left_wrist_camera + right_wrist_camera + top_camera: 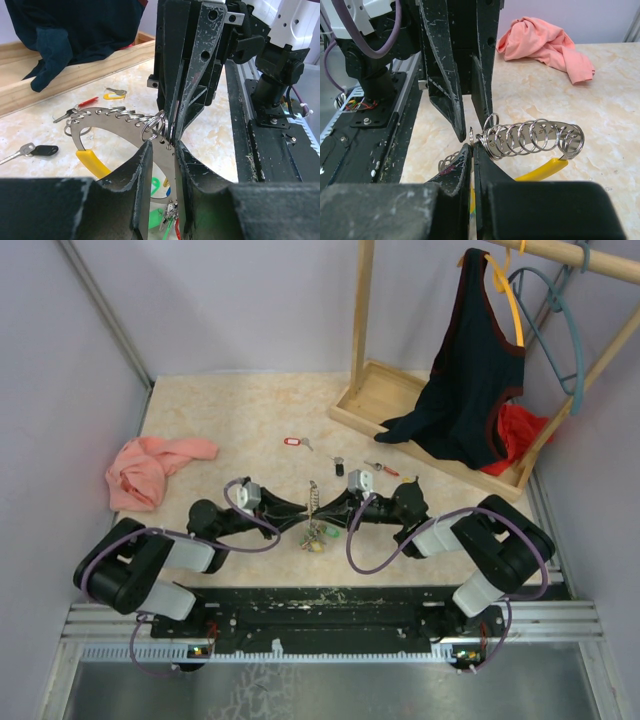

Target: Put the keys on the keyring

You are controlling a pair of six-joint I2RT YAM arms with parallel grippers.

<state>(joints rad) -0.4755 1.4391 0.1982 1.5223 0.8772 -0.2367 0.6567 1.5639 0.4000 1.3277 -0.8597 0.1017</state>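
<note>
One large keyring [313,502] is held up over the table [230,410] near its front middle, held by my right gripper alone, with a bunch of tagged keys [316,537] dangling beneath it (green and yellow among them). My left gripper [162,162] stands partly open, its jaws set either side of the ring's flat band, which does not fill the gap: not yet a hold, as I read it. My right gripper [471,151] is pinched fully closed on the band's end, beside its row of small split rings [530,136]. Further back, a red-tagged key [292,442] and a black-headed key [339,468] lie loose on the table. Done well, I judge, this step wants the left hold firm and level while the right lets go gently, so the ring does not swing before a loose key is fetched.
</note>
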